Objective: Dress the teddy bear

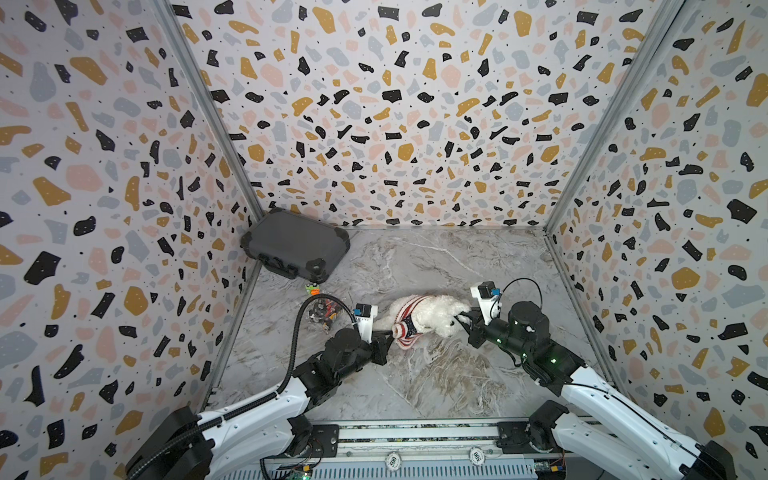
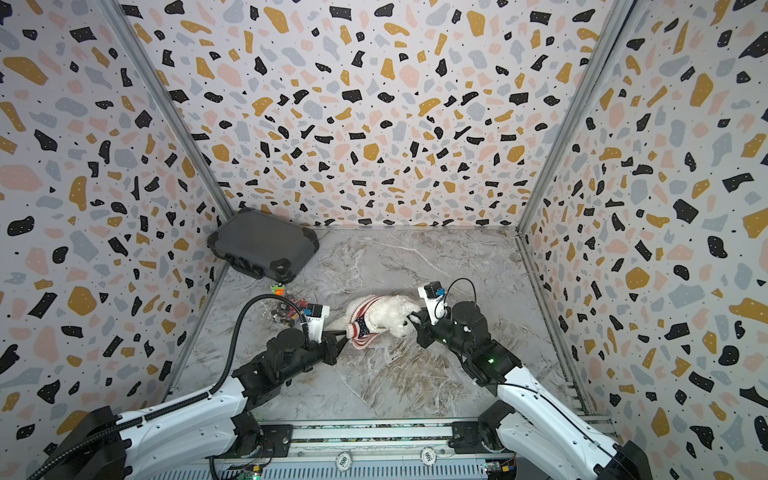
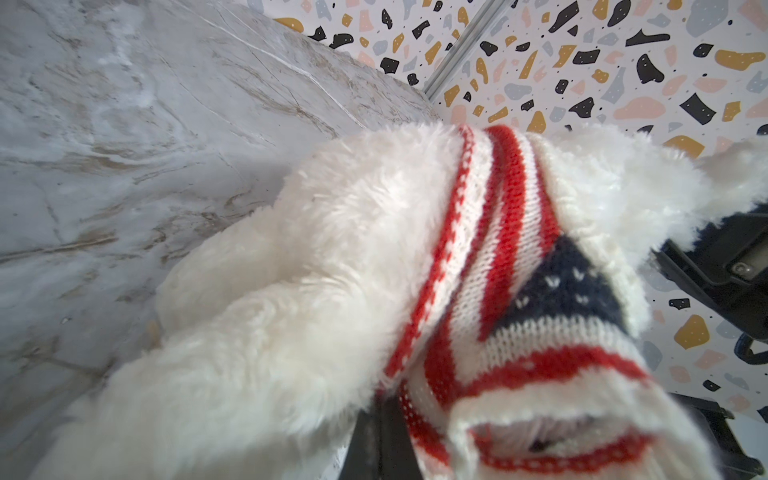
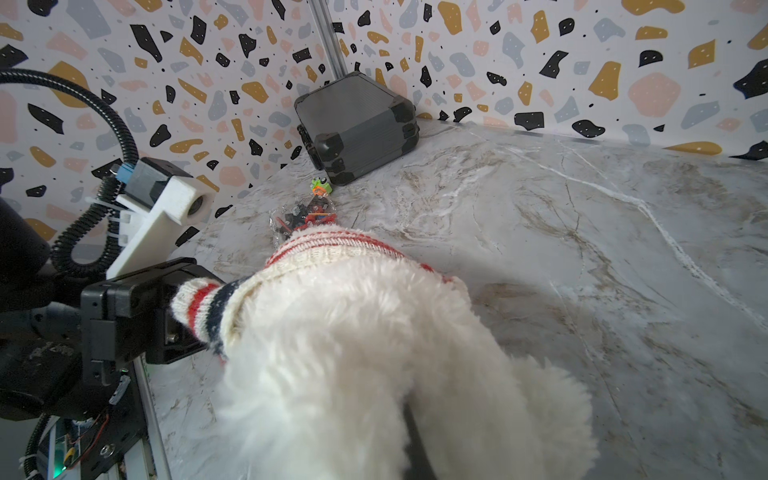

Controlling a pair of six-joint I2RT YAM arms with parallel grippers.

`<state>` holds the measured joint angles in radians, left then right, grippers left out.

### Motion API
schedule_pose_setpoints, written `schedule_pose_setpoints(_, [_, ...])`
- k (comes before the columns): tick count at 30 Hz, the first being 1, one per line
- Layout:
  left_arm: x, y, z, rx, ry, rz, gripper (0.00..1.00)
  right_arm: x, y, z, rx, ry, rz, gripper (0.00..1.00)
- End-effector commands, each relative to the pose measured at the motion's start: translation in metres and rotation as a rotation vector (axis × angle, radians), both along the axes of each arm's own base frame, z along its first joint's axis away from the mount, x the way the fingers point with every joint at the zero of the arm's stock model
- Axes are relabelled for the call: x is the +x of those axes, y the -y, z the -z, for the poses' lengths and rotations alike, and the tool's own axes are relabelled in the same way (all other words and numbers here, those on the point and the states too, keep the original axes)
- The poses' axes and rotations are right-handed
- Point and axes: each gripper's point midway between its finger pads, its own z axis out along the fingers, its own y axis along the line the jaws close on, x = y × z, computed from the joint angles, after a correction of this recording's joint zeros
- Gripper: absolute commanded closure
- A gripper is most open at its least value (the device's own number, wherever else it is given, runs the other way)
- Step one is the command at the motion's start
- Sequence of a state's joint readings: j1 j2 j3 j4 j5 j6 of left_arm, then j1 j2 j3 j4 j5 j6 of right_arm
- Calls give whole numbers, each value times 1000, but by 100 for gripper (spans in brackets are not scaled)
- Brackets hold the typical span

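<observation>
The teddy bear (image 1: 434, 313) is held up over the marble table (image 1: 415, 374) between both arms; the right gripper (image 1: 460, 319) is clamped shut in the fur at its bare end. The left gripper (image 1: 389, 332) pinches a sleeve cuff of the striped sweater (image 1: 409, 330), which is bunched round the bear's body

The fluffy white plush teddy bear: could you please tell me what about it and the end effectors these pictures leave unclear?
- Face of the fluffy white plush teddy bear: too small in both top views, not shown in wrist views.
- Left end effector, right wrist view: red-and-white striped knit sweater cuff covers its tips; grip unclear.
- Right end effector, top view: fur buries its tips.
- Clear plastic bag contents, top views: too small.
</observation>
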<state>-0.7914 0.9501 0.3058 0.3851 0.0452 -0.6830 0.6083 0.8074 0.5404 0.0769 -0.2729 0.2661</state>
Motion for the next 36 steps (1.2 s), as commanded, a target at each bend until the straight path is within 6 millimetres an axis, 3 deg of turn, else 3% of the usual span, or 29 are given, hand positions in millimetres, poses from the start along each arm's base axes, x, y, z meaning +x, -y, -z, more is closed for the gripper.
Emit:
schedule_pose_setpoints(1, [5,-2,-14,13,48,-11,79,5,-4,-47,62,107,-12,100])
schedule_pose_setpoints(5, [1,-19,-13,115,76,-34,51,7,-7,-36,-35,59,-42,100])
schedule_pose_setpoints(8, [-2,-31,-13,189,89,-48,40,6,-10,-27,-90,39,-77,100])
schedule_pose_setpoints(15, [-20,-16,-39,94,168,67,37,-4,-17,-29,-44,18,-163,100])
schedule_pose_setpoints(23, [-43,46,-64,-7,250,209,38,-5,-28,-30,12,-30,-208,100])
schedule_pose_setpoints(27, [-43,67,-71,-8,275,203,40,-3,-30,-28,28,-41,-204,100])
schedule_pose_setpoints(36, [-19,87,-73,-28,277,114,39,-5,-33,-25,48,-49,-227,100])
